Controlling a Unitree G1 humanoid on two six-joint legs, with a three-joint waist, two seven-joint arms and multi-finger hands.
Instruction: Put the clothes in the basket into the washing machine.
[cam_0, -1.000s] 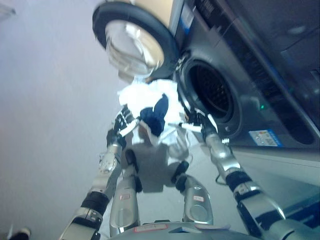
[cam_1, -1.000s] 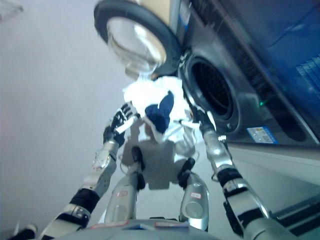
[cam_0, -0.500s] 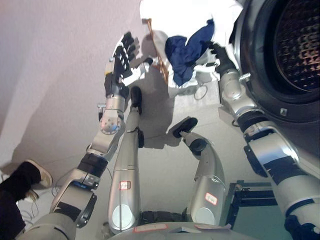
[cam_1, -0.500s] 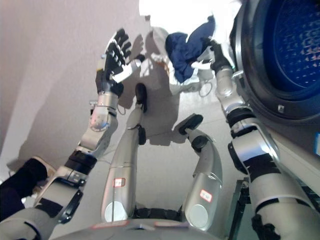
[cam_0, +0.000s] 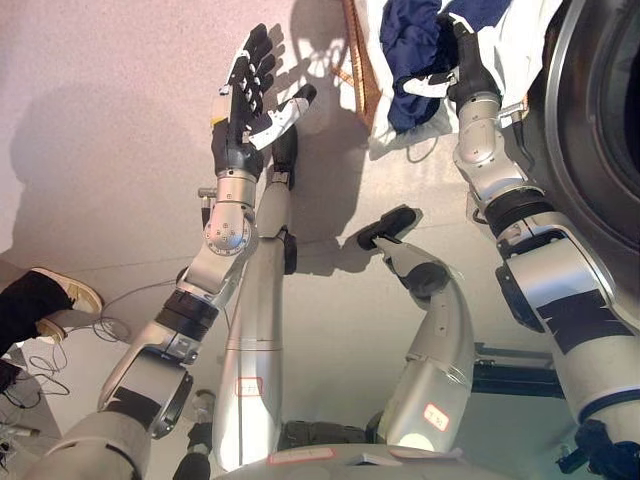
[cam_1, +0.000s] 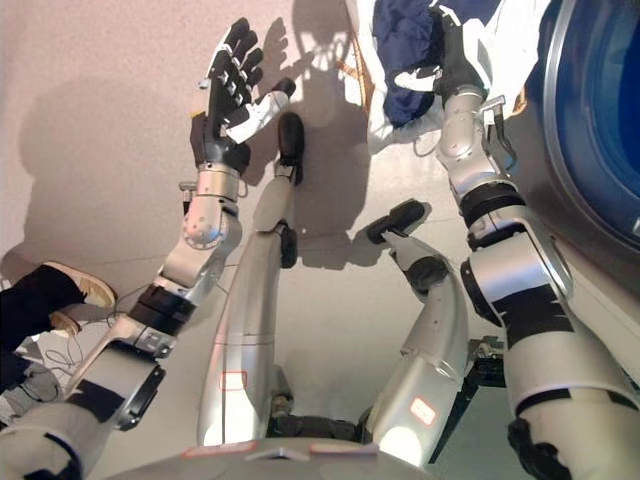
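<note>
Your right hand (cam_0: 462, 62) sits at the far right, its fingers open at the clothes (cam_0: 415, 40), a navy piece over white cloth; close them into a firm grip and carry the bundle right toward the washing machine (cam_0: 600, 130), lifting it clear of the basket (cam_0: 357, 55) rim. Your left hand (cam_0: 245, 95) is raised, spread and empty, well left of the laundry, so bring it in only if cloth trails.

Left eye view and right eye view: paired head-mounted cameras looking steeply down the robot's front to the floor (cam_0: 90, 120), set slightly apart side by side. Both share the raised left hand (cam_0: 246, 98), the right hand (cam_0: 462, 62) at the clothes (cam_0: 410, 40), the washing machine (cam_0: 600, 130) at the right edge, and a person's shoe (cam_1: 78, 290) at lower left. The arms fill the near field; the floor lies farther off.
</note>
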